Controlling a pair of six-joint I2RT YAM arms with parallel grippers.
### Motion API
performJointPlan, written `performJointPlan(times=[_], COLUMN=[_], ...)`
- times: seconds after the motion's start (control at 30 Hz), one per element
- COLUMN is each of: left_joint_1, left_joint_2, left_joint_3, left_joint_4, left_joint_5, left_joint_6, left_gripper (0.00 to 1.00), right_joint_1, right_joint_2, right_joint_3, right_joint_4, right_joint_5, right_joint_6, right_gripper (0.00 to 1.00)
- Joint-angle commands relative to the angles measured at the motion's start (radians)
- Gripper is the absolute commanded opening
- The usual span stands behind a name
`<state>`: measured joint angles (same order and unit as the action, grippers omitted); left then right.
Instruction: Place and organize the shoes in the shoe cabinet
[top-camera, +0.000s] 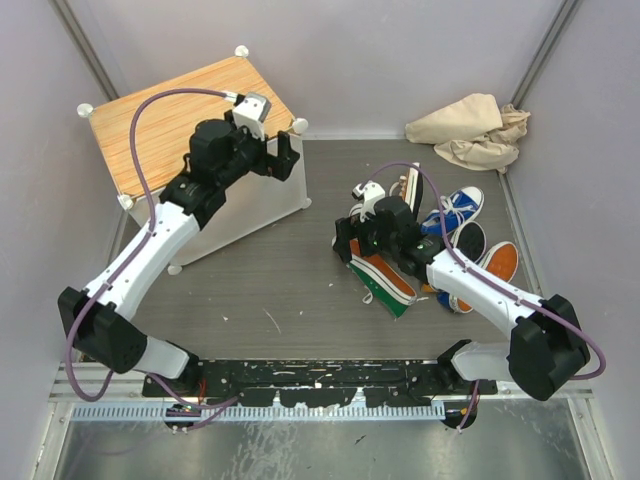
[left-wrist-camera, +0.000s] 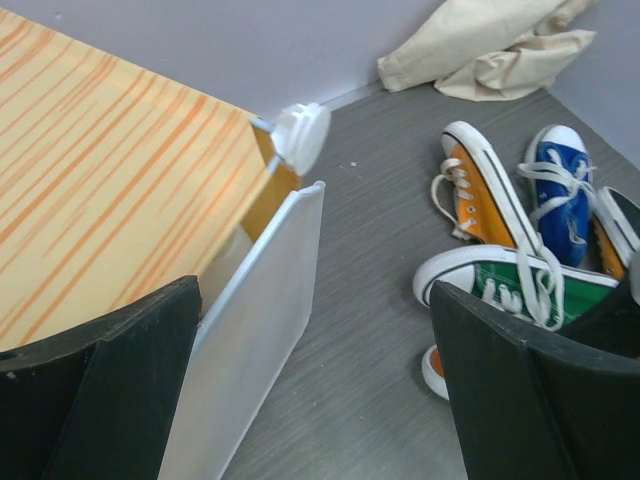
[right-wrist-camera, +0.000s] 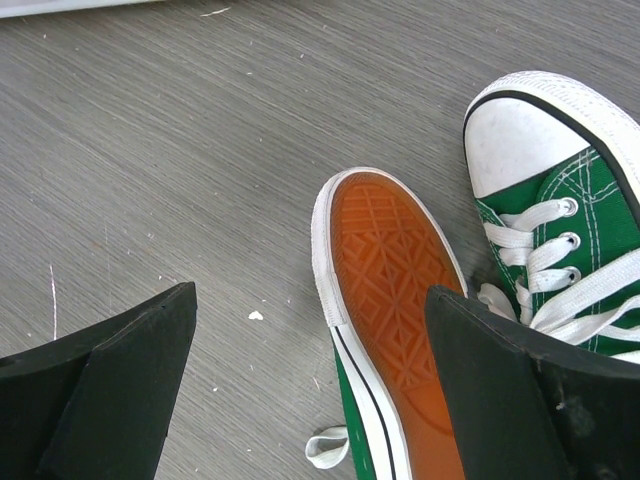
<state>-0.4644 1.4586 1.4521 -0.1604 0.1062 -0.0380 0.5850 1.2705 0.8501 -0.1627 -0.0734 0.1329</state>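
Observation:
The shoe cabinet stands at the back left with its striped wood top and pale door. My left gripper is open at the cabinet's right front corner, the door edge between its fingers. Several shoes lie in a pile at the right: a green one on its side with orange sole up, an upright green one, orange ones and a blue one. My right gripper is open just above the tipped green shoe's sole.
A crumpled beige cloth lies at the back right corner. Purple-grey walls close in the table on three sides. Bare grey tabletop lies between cabinet and shoes.

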Motion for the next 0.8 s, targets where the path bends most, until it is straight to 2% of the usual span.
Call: performJointPlan(times=[0.0, 0.17, 0.4, 0.77], left_joint_1=[0.0, 0.0, -0.002, -0.002], left_joint_2=[-0.11, -0.181, -0.312, -0.535], left_joint_3=[-0.046, -0.127, -0.201, -0.263], left_joint_4=[-0.035, -0.014, -0.064, -0.303], left_joint_5=[0.124, 0.214, 0.413, 0.414], left_joint_6=[-0.025, -0.07, -0.135, -0.109], left_gripper=[0.98, 0.98, 0.99, 1.0], right_joint_1=[-0.005, -0.007, -0.009, -0.049], right_joint_2=[-0.005, -0.003, -0.039, -0.157], right_joint_3=[0.004, 0.004, -0.008, -0.043], right_joint_4=[0.056, 0.058, 0.056, 0.066], right_joint_5=[-0.014, -0.017, 0.001, 0.156], right_joint_6=[-0.011, -0.009, -0.013, 0.043], right_gripper=[1.0, 1.0, 1.0, 1.0])
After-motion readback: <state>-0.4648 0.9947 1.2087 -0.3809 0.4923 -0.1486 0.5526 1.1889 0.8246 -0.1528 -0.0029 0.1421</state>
